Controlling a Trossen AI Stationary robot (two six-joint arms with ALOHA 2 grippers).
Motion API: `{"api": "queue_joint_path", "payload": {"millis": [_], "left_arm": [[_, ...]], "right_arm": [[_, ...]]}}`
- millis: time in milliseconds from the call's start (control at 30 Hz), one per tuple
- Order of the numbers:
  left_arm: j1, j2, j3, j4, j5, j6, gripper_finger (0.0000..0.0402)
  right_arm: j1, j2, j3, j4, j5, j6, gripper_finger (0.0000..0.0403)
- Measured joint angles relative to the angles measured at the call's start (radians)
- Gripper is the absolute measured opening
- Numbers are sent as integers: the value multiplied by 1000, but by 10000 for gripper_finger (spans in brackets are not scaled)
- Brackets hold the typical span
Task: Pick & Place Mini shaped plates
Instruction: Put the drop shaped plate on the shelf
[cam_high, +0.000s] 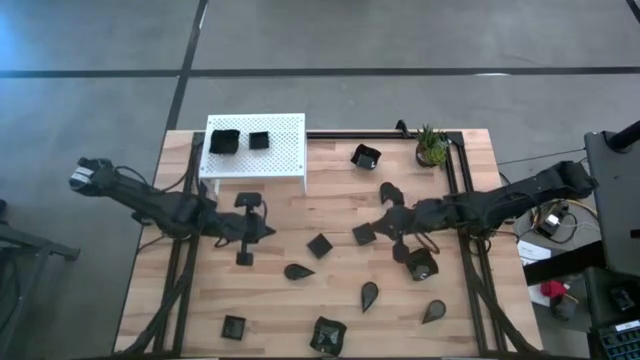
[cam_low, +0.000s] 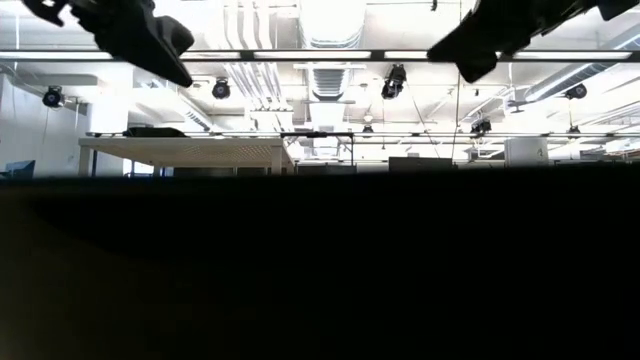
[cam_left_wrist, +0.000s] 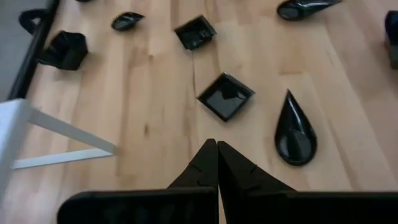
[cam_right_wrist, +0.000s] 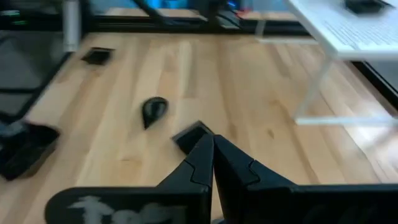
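Several small glossy black plates lie flat on the wooden table (cam_high: 300, 300); two more rest on the white platform (cam_high: 282, 150), a square one (cam_high: 259, 140) and a larger one (cam_high: 222, 141). My left gripper (cam_high: 268, 232) is shut and hangs above the table left of centre. Ahead of it in its wrist view are a square plate (cam_left_wrist: 226, 96) and a teardrop plate (cam_left_wrist: 295, 130). My right gripper (cam_high: 380, 224) is shut and hangs right of centre, over a square plate (cam_right_wrist: 189, 135), with a teardrop plate (cam_right_wrist: 153, 110) beyond. Both hold nothing.
A small green potted plant (cam_high: 431, 146) stands at the far right by a black frame rail (cam_high: 455, 190). Larger plates with upturned rims sit at the far side (cam_high: 366, 156), the near edge (cam_high: 326, 335) and the right (cam_high: 421, 263). The platform's white leg (cam_left_wrist: 62, 132) is close to my left gripper.
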Motion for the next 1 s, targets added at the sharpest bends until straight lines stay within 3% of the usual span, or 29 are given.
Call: {"api": "queue_joint_path", "payload": {"millis": [167, 333, 567, 800, 1000], "left_arm": [[-32, 0, -18, 34, 0, -12, 0], [-44, 0, -18, 45, 0, -10, 0], [-46, 0, -18, 44, -1, -8, 0], [-47, 0, -18, 51, -1, -2, 0], [-47, 0, -17, 51, -1, -2, 0]], "right_arm": [[-3, 28, 0, -81, 119, 190, 8], [-14, 24, 0, -209, 244, 527, 8], [-55, 43, 0, -400, 261, 822, 8], [-120, 60, 0, -471, 259, 951, 8], [-178, 66, 0, -514, 252, 966, 9]]}}
